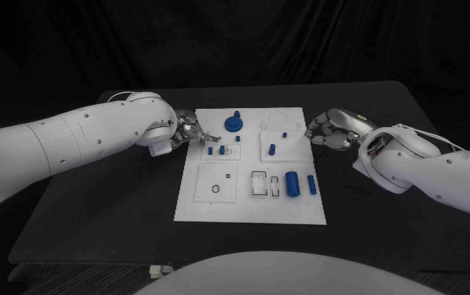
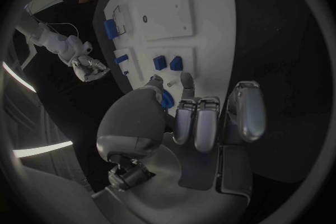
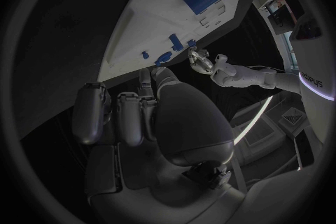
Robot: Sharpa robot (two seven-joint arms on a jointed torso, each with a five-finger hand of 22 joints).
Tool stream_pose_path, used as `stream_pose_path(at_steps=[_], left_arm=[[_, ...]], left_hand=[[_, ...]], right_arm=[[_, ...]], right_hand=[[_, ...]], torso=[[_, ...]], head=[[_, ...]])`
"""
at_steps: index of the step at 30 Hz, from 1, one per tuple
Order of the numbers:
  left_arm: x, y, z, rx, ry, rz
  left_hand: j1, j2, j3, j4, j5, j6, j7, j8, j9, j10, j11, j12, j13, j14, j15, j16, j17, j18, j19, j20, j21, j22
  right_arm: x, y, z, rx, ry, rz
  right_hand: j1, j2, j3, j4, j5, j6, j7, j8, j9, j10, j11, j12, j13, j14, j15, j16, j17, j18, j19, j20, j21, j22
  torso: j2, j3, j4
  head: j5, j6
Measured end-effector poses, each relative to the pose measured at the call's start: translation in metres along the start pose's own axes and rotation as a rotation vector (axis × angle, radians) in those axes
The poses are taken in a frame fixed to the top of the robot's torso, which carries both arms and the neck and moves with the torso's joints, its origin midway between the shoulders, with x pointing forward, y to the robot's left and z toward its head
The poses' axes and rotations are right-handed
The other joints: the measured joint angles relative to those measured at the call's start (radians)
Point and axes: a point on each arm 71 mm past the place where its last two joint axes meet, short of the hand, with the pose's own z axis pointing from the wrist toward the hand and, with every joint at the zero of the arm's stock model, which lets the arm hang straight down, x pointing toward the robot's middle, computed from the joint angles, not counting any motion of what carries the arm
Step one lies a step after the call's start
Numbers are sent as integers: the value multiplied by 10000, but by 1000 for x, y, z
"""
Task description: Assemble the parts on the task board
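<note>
Now both hands — left hand [image 1: 186, 134], right hand [image 1: 331, 130] — flank the task board [image 1: 250, 203], fingers curled, empty.

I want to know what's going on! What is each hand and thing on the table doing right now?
Left hand: at the board's left edge, fingers curled, holding nothing visible.
Right hand: beside the board's right edge, fingers curled, empty.
White task board: flat on the black table.
Large blue cylinder: lying on the board.
Blue round knob: standing on the board.
</note>
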Motion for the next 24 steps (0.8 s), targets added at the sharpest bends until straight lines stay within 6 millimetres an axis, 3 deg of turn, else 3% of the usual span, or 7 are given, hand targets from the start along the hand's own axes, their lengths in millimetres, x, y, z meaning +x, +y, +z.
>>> stream_pose_path(at_steps=[6, 11, 17, 18, 19, 22, 24], left_arm=[[-12, -8, -5, 1938, -1269, -377], [-21, -18, -12, 3910, -2348, -299], [-26, -31, -22, 6020, -3548, 1156], [-26, -33, -23, 6262, -3697, 1478], [-26, -35, -24, 6483, -3831, 1812], [-21, -43, -24, 7074, -4098, 2886], [-15, -46, -22, 7348, -4148, 3527]], left_hand=[[77, 35, -883, -3, -29, -823, 233, 98, 288, 12, 129, -9, 0, 30, 153, 0, 0, 2, -279, 160, -270, 0], [1829, 310, -1189, -20, 524, -2733, 505, -363, -41, -744, 447, -1271, 0, 26, 499, -136, 0, 163, -1283, 390, -976, 0], [4168, 393, -621, -378, 856, -3249, 314, -466, -1391, -4264, 774, -3760, 2, -2549, 822, -2036, 8, 313, -2677, 630, -1967, 0], [4438, 351, -489, -322, 885, -3144, 209, -337, -1679, -6458, 740, -5562, -825, -2618, 807, -2148, 8, 313, -2597, 639, -1812, 0], [4598, 314, -394, -280, 885, -3111, 220, -272, -1871, -7446, 617, -6593, -1395, -2612, 690, -2191, 8, 313, -2553, 660, -1740, 0], [5275, 29, 79, -300, 982, -3245, 164, -210, -2715, -7982, 455, -8346, -2978, -2128, 492, -2042, 7, 311, -1854, 700, -1022, -1], [5485, -100, 300, -333, 1066, -3153, 96, -242, -3121, -7956, 370, -8765, -3464, -1870, 409, -1934, 7, 311, -1492, 716, -664, -1]], right_arm=[[-1, -1, -2, 22, -44, 8], [-4, -2, -4, 30, -116, 16], [-7, -1, -6, -7, -233, 22], [-7, 0, -5, -12, -235, 23], [-7, 0, -5, -20, -234, 25], [-7, 2, -4, -62, -224, 34], [-6, 2, -4, -79, -219, 37]], right_hand=[[-1, -1, 0, 0, 0, 0, 0, 0, 0, 0, 0, 2, 0, 0, 1, 0, 0, 0, 0, 0, 0, -1], [-1, -1, 0, 0, 0, 0, 0, 0, -1, 0, 0, 5, 0, -1, 1, 0, -11, 1, 0, 0, 0, -1], [-3, -3, 0, 0, 0, 0, 0, 0, -1, 0, 0, 7, 0, -1, 2, 0, -10, 0, 0, 0, 0, -2], [-15, -15, 0, 0, 0, 0, 0, 0, -1, 0, 0, 8, 0, -2, 2, 0, -11, 1, 0, 0, 0, -2], [-16, -16, 0, 0, 0, 0, 0, 0, -1, 0, 0, 8, 0, -2, 2, 0, -11, 0, 0, 0, 0, -2], [-16, -16, 0, 0, 0, 0, 0, 0, -1, 0, 0, 8, 0, -2, 2, 0, -11, 0, 0, 0, 0, -3], [-29, -29, -1, 0, 0, 0, 0, 0, -2, 0, 0, 9, 0, -2, 2, 0, -11, 0, 0, 0, 0, -3]], torso=[[0, 0, 1], [-9, 0, 0], [-28, 12, -3], [-28, 13, -3], [-28, 13, -4], [-27, 12, -5], [-22, 8, -6]], head=[[97, 0], [100, 0], [52, 0], [48, 0], [41, 0], [31, 0], [29, 0]])
